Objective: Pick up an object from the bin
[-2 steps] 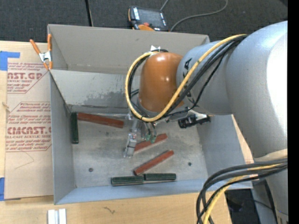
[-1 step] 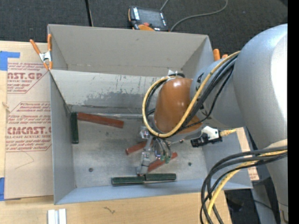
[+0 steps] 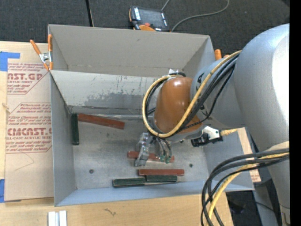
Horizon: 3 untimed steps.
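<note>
The fingers point(image 3: 141, 155) of the gripper point(image 3: 152, 158) stand apart, low in the bin point(image 3: 61, 126), over a short red stick point(image 3: 132, 154) at the lower middle of the frame. The stick looks stiff and light; I would hold it across its narrow sides, near its middle.

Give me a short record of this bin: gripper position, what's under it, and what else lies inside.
gripper: low over the bin floor, right of centre
under it: short red-brown bar, lying flat
nearest: front red-brown bar beside front dark green bar, along the near wall
farther: long red-brown bar at back left; left dark green bar by left wall
grasp: cannot tell
</note>
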Each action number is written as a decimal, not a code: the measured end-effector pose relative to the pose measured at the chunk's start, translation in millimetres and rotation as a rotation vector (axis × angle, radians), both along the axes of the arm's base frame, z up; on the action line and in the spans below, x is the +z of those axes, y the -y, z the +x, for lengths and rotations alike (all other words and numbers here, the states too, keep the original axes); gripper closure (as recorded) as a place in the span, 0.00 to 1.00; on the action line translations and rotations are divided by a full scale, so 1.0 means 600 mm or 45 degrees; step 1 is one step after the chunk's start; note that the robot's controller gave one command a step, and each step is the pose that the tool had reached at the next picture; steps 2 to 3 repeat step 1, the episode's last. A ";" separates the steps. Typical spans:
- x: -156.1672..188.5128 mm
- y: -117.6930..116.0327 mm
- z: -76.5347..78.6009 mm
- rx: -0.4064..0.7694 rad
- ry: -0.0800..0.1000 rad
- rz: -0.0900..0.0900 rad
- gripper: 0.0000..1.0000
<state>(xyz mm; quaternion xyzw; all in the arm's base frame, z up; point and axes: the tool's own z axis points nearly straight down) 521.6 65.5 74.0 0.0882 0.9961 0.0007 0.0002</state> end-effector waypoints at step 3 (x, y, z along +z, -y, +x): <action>0.254 -0.029 -0.004 0.058 0.010 0.001 1.00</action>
